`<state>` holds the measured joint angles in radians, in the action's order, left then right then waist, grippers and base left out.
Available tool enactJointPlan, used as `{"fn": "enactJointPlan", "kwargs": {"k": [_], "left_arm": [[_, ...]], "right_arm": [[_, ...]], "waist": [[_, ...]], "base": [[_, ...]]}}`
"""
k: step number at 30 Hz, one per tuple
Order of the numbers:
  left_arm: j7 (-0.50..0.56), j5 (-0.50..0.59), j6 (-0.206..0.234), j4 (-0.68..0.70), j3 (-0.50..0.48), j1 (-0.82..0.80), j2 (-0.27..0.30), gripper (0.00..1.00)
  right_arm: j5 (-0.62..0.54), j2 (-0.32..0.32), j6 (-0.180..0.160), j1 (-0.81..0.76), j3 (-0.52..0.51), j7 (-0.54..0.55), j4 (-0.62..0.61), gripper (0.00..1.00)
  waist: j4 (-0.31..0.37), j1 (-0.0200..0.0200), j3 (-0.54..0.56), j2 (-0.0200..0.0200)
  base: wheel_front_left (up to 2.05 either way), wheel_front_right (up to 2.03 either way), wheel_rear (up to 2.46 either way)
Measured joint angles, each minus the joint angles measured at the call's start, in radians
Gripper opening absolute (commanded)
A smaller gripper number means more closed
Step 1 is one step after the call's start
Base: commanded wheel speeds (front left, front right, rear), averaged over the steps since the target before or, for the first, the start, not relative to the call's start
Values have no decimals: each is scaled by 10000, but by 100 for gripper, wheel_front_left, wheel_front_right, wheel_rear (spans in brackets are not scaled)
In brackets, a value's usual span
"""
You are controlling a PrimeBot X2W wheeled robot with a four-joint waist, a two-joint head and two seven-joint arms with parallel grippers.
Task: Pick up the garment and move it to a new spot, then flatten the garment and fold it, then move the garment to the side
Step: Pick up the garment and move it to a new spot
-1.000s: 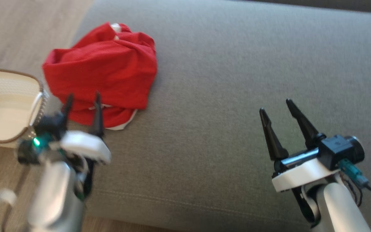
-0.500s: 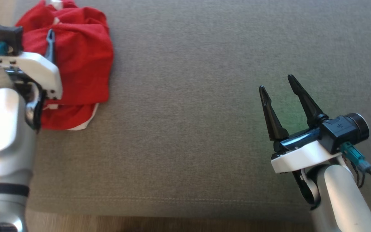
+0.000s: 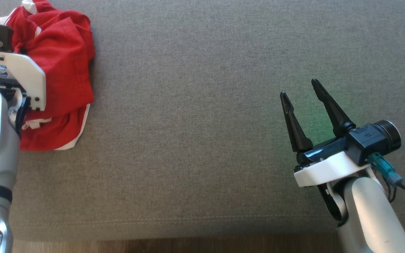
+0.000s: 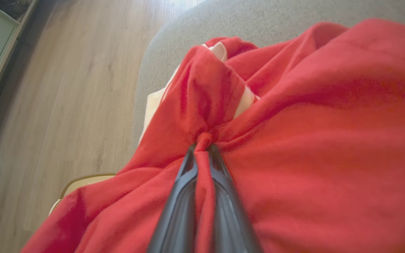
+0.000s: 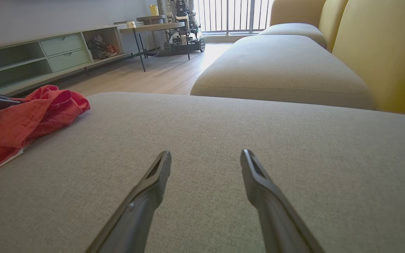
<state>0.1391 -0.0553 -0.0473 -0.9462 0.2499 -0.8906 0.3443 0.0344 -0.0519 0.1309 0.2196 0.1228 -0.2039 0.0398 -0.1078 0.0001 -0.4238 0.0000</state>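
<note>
The garment (image 3: 62, 70) is a crumpled red piece with white trim, lying at the far left of the grey cushion (image 3: 202, 123). In the left wrist view my left gripper (image 4: 202, 147) is shut on a pinched fold of the red garment (image 4: 311, 140). In the head view the left arm's white wrist covers its fingers above the cloth. My right gripper (image 3: 299, 91) hovers open over bare cushion at the right, well apart from the cloth. The right wrist view shows that gripper (image 5: 206, 158) with nothing between its fingers and the garment (image 5: 23, 119) far to the left.
The cushion's front edge (image 3: 188, 228) meets wooden floor (image 3: 188, 246) at the bottom. A cream basket rim (image 4: 83, 179) peeks out under the cloth beside the cushion. Another cushion (image 5: 280, 66), yellow backrests (image 5: 381, 52) and a low shelf unit (image 5: 47, 56) stand beyond.
My left gripper reached onto the garment and closed on a fold of it. The head camera shifted, so the cloth now sits further left. The right gripper stayed open and moved slightly down and sideways.
</note>
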Motion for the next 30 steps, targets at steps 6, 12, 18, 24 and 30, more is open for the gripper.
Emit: {"fn": "enactJointPlan", "kwargs": {"k": [6,12,18,24,30], "left_arm": [[-1231,21,380,73,63,1,-111,0],[-2801,-366,748,761,-178,12,-395,0],[-3758,-771,1022,2234,-652,65,-506,0],[-3887,-1001,1012,4345,-694,333,-702,0],[-3908,-1246,811,5777,-468,809,-978,0]], "right_arm": [[-44,0,0,-4,-77,-77,130,100],[-67,0,0,-75,27,-92,299,100],[42,0,0,-216,54,-173,410,100],[203,0,0,-464,138,-180,606,100],[355,0,0,-464,121,-299,671,100]], "waist": [[-100,0,291,0],[-320,0,857,0],[-577,0,1467,0],[-666,0,1990,0],[-446,0,2313,0]], "base": [[0,0,0],[0,0,0],[0,0,0],[0,0,0],[0,0,0]]}}
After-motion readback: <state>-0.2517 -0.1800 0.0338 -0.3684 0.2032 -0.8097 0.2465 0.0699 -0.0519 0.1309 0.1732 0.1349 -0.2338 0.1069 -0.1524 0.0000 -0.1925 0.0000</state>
